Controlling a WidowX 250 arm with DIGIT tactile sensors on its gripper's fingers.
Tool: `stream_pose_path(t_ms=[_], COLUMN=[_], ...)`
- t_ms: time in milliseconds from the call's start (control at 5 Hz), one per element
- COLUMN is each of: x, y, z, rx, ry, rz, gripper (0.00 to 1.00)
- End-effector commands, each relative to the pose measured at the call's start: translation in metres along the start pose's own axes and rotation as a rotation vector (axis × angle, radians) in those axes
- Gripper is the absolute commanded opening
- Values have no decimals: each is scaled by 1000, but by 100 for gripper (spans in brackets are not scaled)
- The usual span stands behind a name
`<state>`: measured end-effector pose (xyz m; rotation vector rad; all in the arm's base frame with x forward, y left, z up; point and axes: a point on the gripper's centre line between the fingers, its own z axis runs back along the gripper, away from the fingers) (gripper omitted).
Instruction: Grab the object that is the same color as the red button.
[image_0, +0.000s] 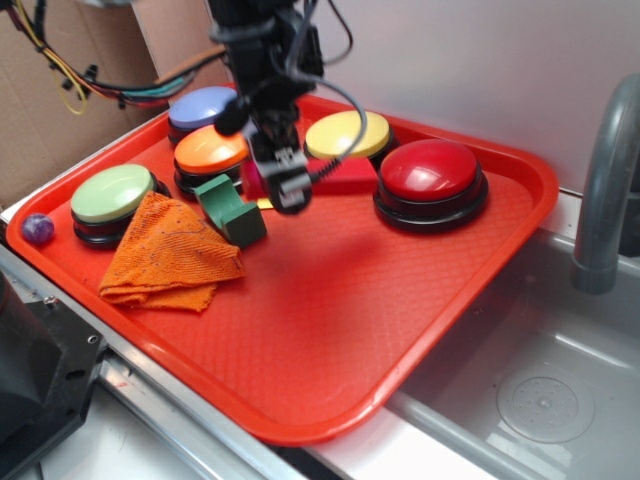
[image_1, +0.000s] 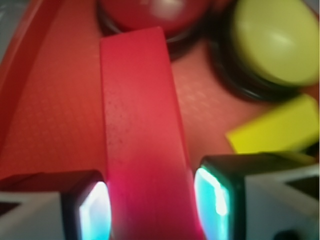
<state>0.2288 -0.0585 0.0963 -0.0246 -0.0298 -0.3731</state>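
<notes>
The gripper (image_0: 285, 190) is reaching down over the back of the red tray (image_0: 330, 330), and its fingers (image_1: 92, 207) are sitting on either side of the red block (image_1: 142, 145). The wrist view is showing this plainly: the long flat block is running straight up between the two glowing pads, each pad touching a long edge. So the fingers are narrowed around the block, and they are holding it.

In the exterior view the same block (image_0: 345, 177) is mostly hiding behind the gripper, with only a red slab peeking out to the right of it, held up off the tray in front of the yellow button (image_0: 347, 133) and reaching toward the red button (image_0: 430, 170). The wrist view is confirming that its far end is held up in the air, overlapping the red button's (image_1: 155, 12) black base in view, with the yellow button (image_1: 277, 37) off to the right.

The wrist camera is also catching a yellow block (image_1: 272, 131) lying near the right finger, which the exterior view is reducing to a small sliver under the gripper. Only the exterior view is showing the rest: a green block (image_0: 230, 208) beside an orange cloth (image_0: 170, 255), an orange button (image_0: 210, 150), a blue button (image_0: 203, 105), a pale green button (image_0: 112, 193), a small purple ball (image_0: 38, 229) at the tray's left edge, and a metal sink (image_0: 540, 390) with a grey faucet (image_0: 605, 180) to the right.
</notes>
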Motion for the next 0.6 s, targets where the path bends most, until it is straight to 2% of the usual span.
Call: stream_pose_path(t_ms=[0, 200, 400], x=[-28, -45, -47], y=[3, 12, 12], z=[71, 82, 85], rx=[36, -16, -18], ry=[-98, -141, -170], rz=[241, 289, 244], gripper=[0, 0, 0])
